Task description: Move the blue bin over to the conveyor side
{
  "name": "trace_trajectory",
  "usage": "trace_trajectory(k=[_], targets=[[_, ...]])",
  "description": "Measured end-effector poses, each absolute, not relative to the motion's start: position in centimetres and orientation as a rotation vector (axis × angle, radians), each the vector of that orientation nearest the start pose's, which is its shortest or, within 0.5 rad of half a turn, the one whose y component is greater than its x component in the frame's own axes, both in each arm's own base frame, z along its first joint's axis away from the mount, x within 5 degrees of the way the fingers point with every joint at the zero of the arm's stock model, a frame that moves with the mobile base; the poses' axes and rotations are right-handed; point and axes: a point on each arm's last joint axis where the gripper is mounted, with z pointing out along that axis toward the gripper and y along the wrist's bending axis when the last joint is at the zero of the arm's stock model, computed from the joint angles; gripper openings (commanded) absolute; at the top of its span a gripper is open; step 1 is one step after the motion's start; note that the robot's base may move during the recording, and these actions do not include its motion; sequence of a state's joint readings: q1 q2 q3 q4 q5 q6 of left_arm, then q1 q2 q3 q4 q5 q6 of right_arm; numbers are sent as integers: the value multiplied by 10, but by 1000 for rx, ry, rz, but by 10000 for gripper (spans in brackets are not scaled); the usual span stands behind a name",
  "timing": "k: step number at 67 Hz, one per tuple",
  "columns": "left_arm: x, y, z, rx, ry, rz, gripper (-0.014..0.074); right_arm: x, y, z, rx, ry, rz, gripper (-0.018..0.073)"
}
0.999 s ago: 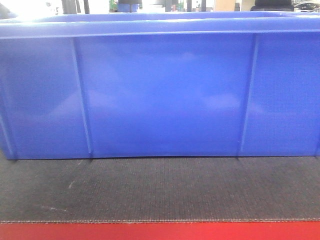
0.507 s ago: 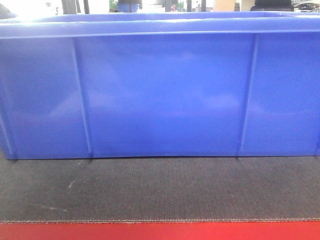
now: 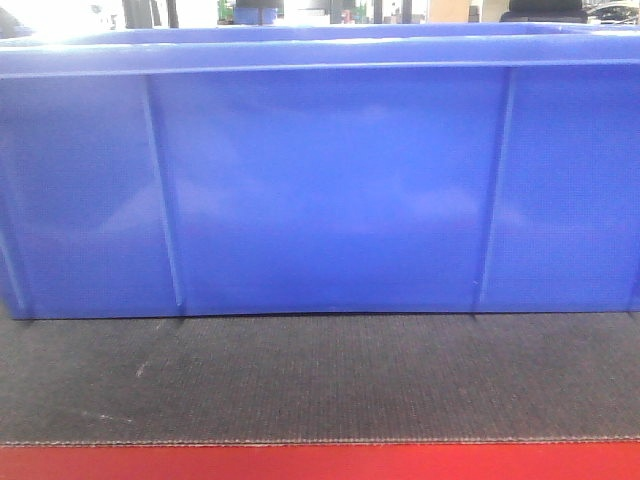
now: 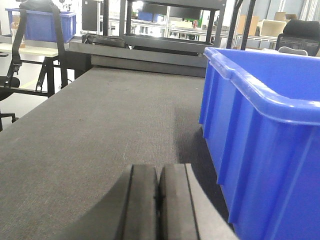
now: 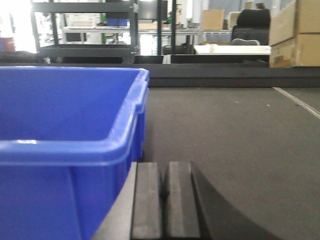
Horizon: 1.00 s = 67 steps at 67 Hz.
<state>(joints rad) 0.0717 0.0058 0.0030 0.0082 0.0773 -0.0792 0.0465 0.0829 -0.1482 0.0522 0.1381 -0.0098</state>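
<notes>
A: Where's the blue bin?
B: Sitting on the dark grey belt, long side wall facing the front camera, set back from the red front edge. Fills most of that view.
A: Grippers?
B: Left gripper is pinched together, pads touching, nothing between them, low over the belt just beside the bin's left end. Right gripper same: pads pressed together, empty, just beside the bin's right end near the rim.
A: So neither has the bin.
B: Right, no hold on it. Looks like a two-sided squeeze or push setup, my guess.
A: Risks?
B: Glossy walls, so pads could slip if the arms press unevenly. One arm leading would likely yaw the bin on the belt. Pressing high at the rim could tip it; woven belt may drag the base.
</notes>
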Motion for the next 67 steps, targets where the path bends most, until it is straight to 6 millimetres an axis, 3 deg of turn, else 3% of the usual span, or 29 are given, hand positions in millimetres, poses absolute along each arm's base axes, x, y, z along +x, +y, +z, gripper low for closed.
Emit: trace_trajectory(k=[13, 67], targets=[[57, 4, 205, -112, 1566, 1, -24, 57, 2, 207, 13, 1569, 62, -88], [57, 4, 205, -112, 1566, 1, -24, 57, 2, 206, 16, 1567, 65, -88]])
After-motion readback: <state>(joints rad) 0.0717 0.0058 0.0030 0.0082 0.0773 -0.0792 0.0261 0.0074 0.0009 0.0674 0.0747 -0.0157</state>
